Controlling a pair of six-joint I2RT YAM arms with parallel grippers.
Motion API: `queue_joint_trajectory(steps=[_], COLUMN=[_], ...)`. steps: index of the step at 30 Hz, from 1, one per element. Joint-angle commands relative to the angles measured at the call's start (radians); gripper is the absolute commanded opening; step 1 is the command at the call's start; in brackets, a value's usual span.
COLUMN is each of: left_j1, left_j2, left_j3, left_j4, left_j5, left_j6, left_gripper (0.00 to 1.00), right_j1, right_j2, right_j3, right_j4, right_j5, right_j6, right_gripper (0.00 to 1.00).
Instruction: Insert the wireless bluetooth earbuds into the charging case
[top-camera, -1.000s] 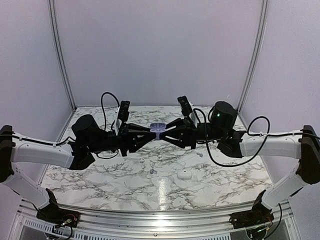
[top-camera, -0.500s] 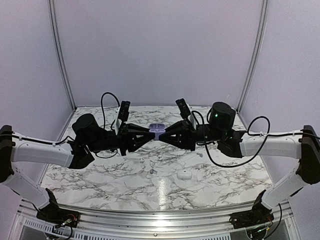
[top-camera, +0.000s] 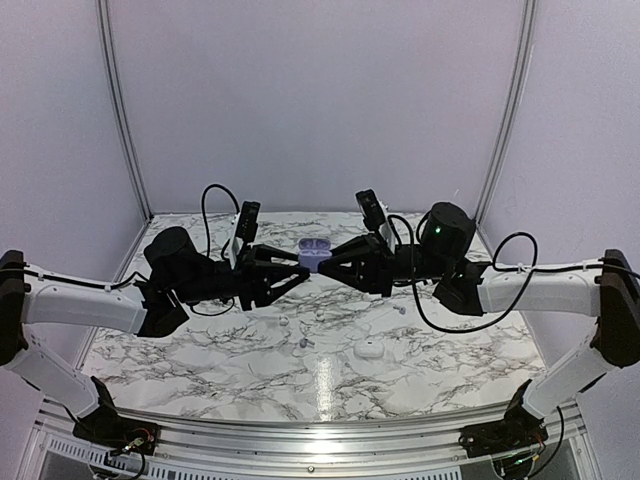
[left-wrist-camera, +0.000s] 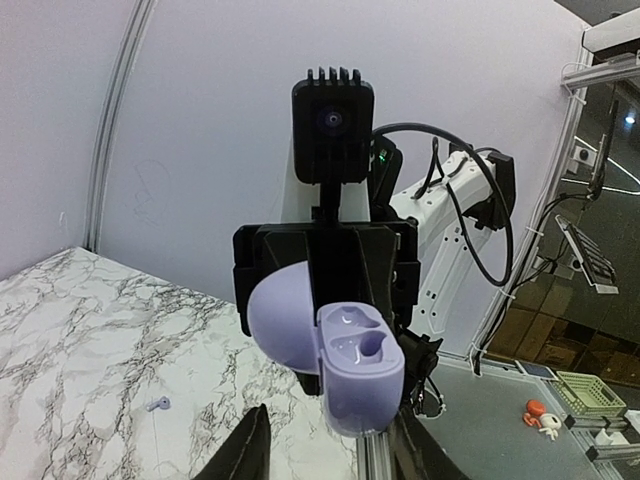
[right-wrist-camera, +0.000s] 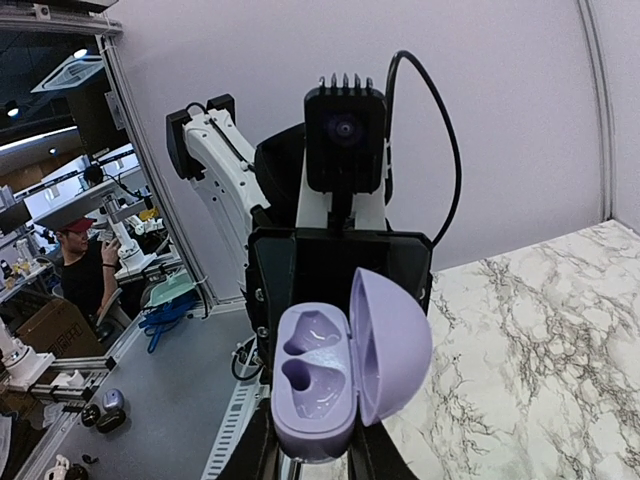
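Observation:
The lilac charging case (top-camera: 315, 250) hangs in the air above the table's back middle, lid open. My right gripper (top-camera: 325, 263) is shut on its base. In the right wrist view the case (right-wrist-camera: 318, 385) sits between my fingers (right-wrist-camera: 262, 458), with both sockets empty and the lid (right-wrist-camera: 395, 340) swung right. My left gripper (top-camera: 300, 269) faces it, open. In the left wrist view its jaws stand apart below the case (left-wrist-camera: 362, 372), the left one well clear of it. Small earbuds lie on the marble: a lilac one (top-camera: 303, 343), a pale one (top-camera: 283, 320) and another (top-camera: 400, 310).
A white rounded case (top-camera: 370, 349) rests on the marble table (top-camera: 200, 360) at the right of centre. One lilac earbud (left-wrist-camera: 155, 405) shows on the table in the left wrist view. Grey walls with metal posts enclose the back and sides.
My left gripper has opened and let go of the case. The right gripper has shut on it and holds it alone.

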Motion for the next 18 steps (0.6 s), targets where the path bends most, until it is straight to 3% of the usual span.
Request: queue_joint_trajectory(steps=[1, 18], left_j1=[-0.008, -0.024], left_j2=[-0.005, 0.013], left_j3=[0.038, 0.046], left_j4=[0.017, 0.086], left_j5=[0.001, -0.026], left_j6=[-0.004, -0.033], left_gripper=[0.41, 0.31], right_j1=[0.004, 0.035], right_j2=[0.017, 0.022], right_j3=[0.009, 0.0], right_j4=[0.079, 0.076], right_j5=[-0.007, 0.054], right_j6=[0.035, 0.002], right_gripper=[0.0, 0.0])
